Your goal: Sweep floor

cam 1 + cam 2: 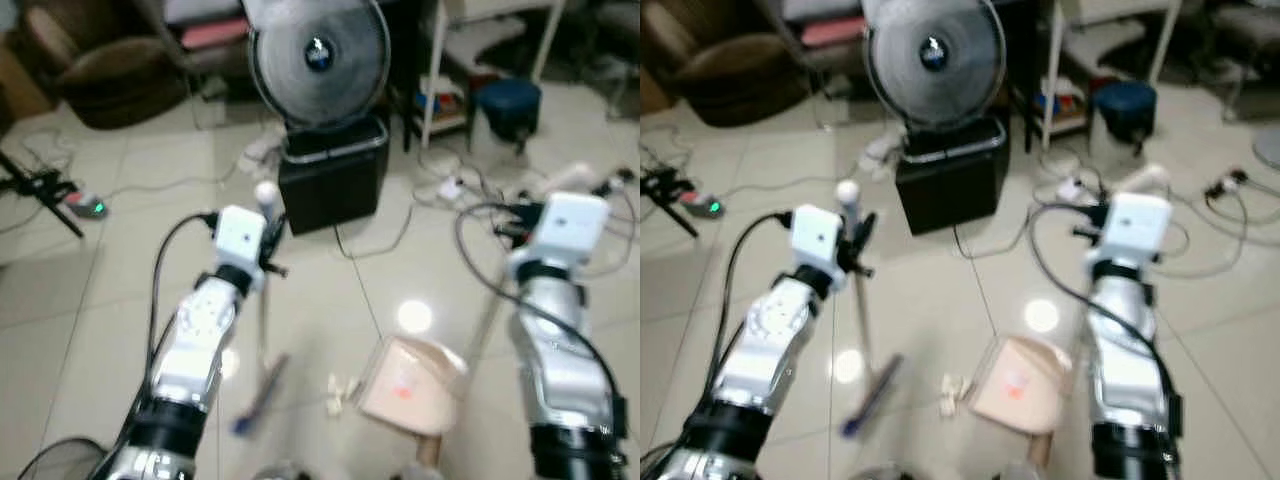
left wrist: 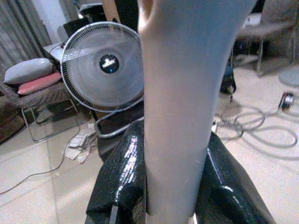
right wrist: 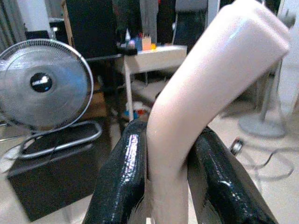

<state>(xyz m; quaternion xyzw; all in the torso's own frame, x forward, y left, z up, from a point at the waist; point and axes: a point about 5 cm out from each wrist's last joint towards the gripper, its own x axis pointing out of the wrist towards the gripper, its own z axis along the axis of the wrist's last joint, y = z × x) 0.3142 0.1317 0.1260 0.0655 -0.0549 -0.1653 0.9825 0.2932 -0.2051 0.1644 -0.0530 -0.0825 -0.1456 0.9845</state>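
My left gripper (image 1: 268, 238) is shut on the pale handle of a broom (image 1: 263, 300), near its rounded top. The handle runs down to a blurred blue head (image 1: 258, 395) on the tiled floor. In the left wrist view the black fingers (image 2: 119, 182) clamp the handle (image 2: 177, 93) from both sides. My right gripper (image 3: 166, 182) is shut on the bent beige handle (image 3: 210, 88) of a dustpan. Its pan (image 1: 405, 385) rests on the floor between my arms. A few pale scraps (image 1: 338, 392) lie just left of the pan's mouth.
A round fan (image 1: 318, 55) stands on a black box (image 1: 330, 175) straight ahead. Cables and plugs (image 1: 455, 190) trail over the tiles to the right. Farther back are a blue-topped bin (image 1: 508, 105) and a white shelf. A brown armchair (image 1: 110, 70) and a tripod leg (image 1: 40, 195) are at the left.
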